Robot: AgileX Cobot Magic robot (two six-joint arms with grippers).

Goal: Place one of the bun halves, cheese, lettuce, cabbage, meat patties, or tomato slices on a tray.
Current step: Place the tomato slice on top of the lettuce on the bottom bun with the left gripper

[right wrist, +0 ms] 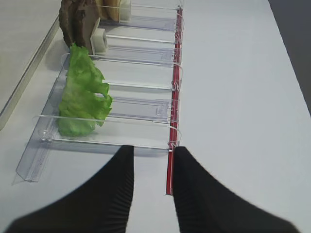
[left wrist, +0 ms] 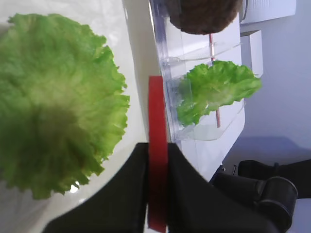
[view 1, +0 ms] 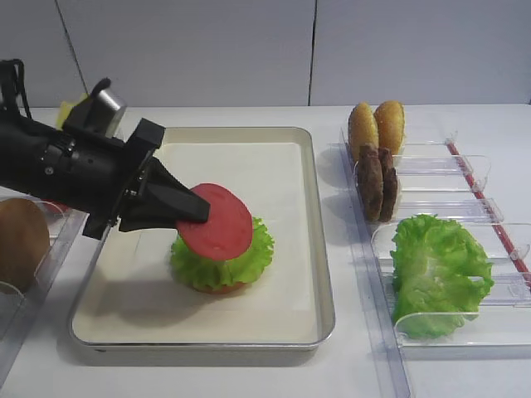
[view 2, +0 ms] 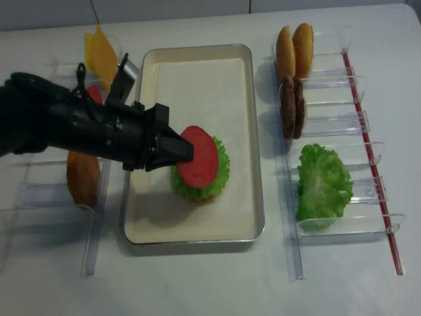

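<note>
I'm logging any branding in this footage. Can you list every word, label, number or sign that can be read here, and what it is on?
None: no view shows readable text.
The tray, its paper liner and the clear bins carry no print.
The red strip along the bins is plain.
The left gripper and right gripper show no markings.
The tomato slice and lettuce bear no stickers.

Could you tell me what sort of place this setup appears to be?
Probably a lab tabletop staged as a burger-assembly station, not a real kitchen: a plain white table, ingredients sorted in clear plastic bins, and a robot's left claw holding a tomato slice over the tray.
</note>
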